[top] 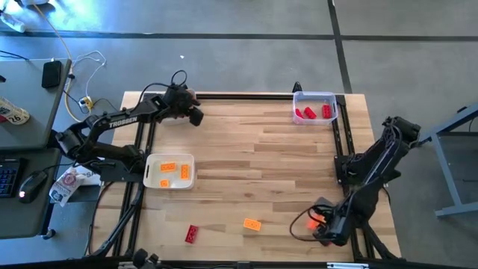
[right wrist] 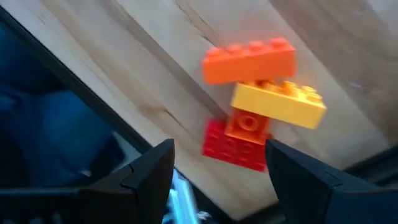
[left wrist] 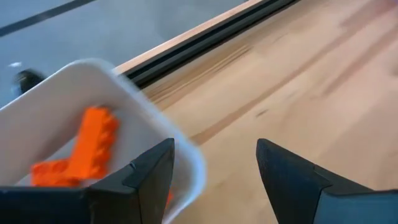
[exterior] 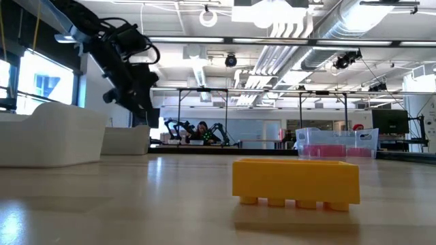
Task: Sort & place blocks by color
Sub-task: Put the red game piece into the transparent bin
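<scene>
A white tray (top: 170,171) on the table's left holds orange blocks (top: 169,168), as does another seen in the left wrist view (left wrist: 87,146). A clear tray (top: 314,107) at the far right holds red blocks (top: 311,113). A red block (top: 192,234) and a yellow-orange block (top: 252,223) (exterior: 296,180) lie loose near the near edge. A clump of orange, yellow and red blocks (right wrist: 255,106) rests on the table by the near right corner (top: 315,217). My right gripper (top: 326,224) (right wrist: 217,168) hovers open over that clump. My left gripper (top: 193,113) (left wrist: 214,171) is open above the table, beyond the first white tray.
A black frame rail (top: 336,142) runs along the table's right side and another along the far edge (top: 246,95). Bare wood (top: 261,164) lies between the white trays and the clear one. A desk with a mouse and cables (top: 45,82) stands off the left edge.
</scene>
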Controlling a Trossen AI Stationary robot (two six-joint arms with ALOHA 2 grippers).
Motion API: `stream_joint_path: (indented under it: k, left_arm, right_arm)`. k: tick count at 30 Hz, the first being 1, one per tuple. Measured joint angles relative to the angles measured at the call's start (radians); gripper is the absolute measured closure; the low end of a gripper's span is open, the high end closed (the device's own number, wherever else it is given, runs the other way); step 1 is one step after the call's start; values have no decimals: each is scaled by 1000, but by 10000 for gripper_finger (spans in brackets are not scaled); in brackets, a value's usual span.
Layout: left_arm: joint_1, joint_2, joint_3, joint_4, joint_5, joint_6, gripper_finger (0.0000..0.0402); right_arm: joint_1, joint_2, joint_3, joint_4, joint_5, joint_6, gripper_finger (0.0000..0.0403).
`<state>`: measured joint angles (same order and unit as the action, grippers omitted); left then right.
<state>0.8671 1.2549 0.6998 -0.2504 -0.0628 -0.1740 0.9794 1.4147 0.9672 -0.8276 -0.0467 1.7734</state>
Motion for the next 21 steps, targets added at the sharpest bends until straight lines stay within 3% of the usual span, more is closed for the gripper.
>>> stream_joint_path:
  k: [7, 14, 21]
  left_arm:
    - [-63, 0, 60, 0, 52, -24, 190]
    - [-119, 0, 77, 21, 52, -36, 190]
    - [-136, 0, 77, 23, 50, -36, 190]
  right_arm:
    - [53, 0, 0, -76, -86, -198, 166]
    - [115, 12, 0, -88, -67, -344, 166]
    - [162, 115, 0, -78, -74, -526, 166]
